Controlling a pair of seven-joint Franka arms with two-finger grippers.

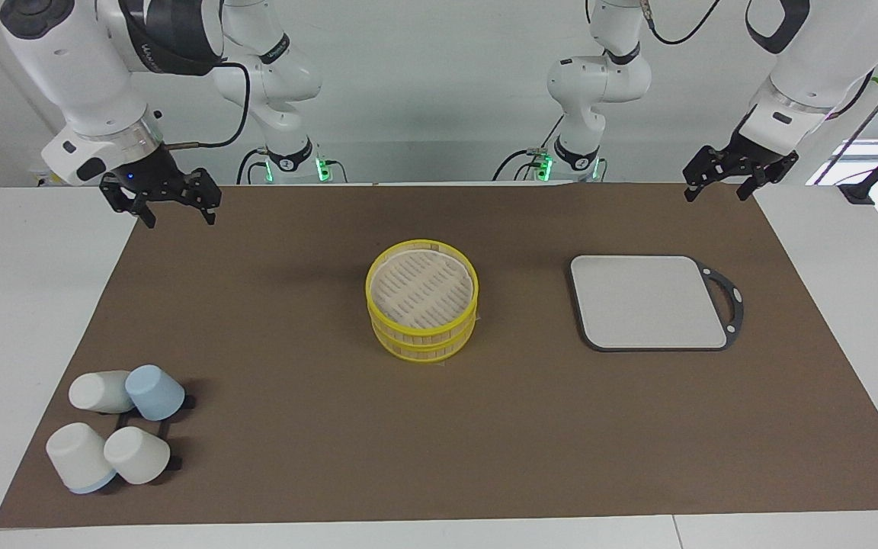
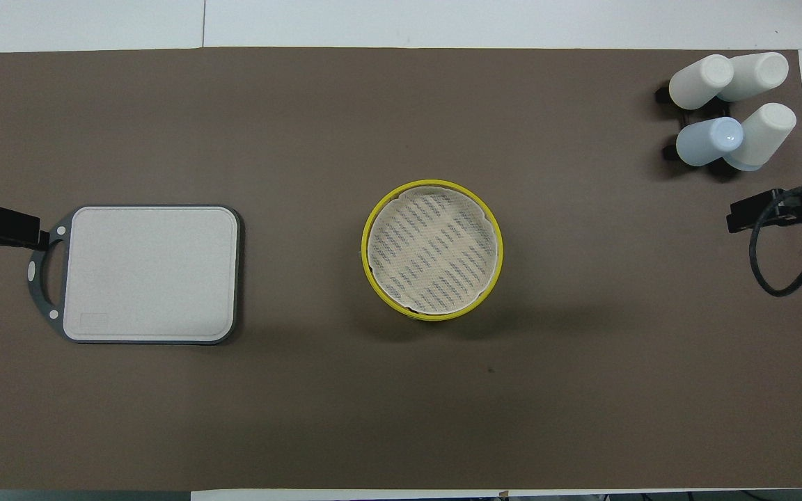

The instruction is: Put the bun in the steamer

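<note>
The steamer (image 1: 422,301), a two-tier basket with yellow rims and a beige slatted floor, stands in the middle of the brown mat; the overhead view shows the steamer (image 2: 432,249) with nothing in it. The bun shows in neither view. My right gripper (image 1: 177,219) hangs open and empty in the air over the mat's edge at the right arm's end, its tip showing overhead as right gripper (image 2: 756,214). My left gripper (image 1: 716,195) hangs open and empty over the mat's edge at the left arm's end, seen overhead as left gripper (image 2: 4,227) by the board's handle.
A flat grey board (image 1: 648,301) with a dark rim and handle lies beside the steamer toward the left arm's end. Several white and blue cups (image 1: 115,431) sit tipped on a black rack, farther from the robots at the right arm's end.
</note>
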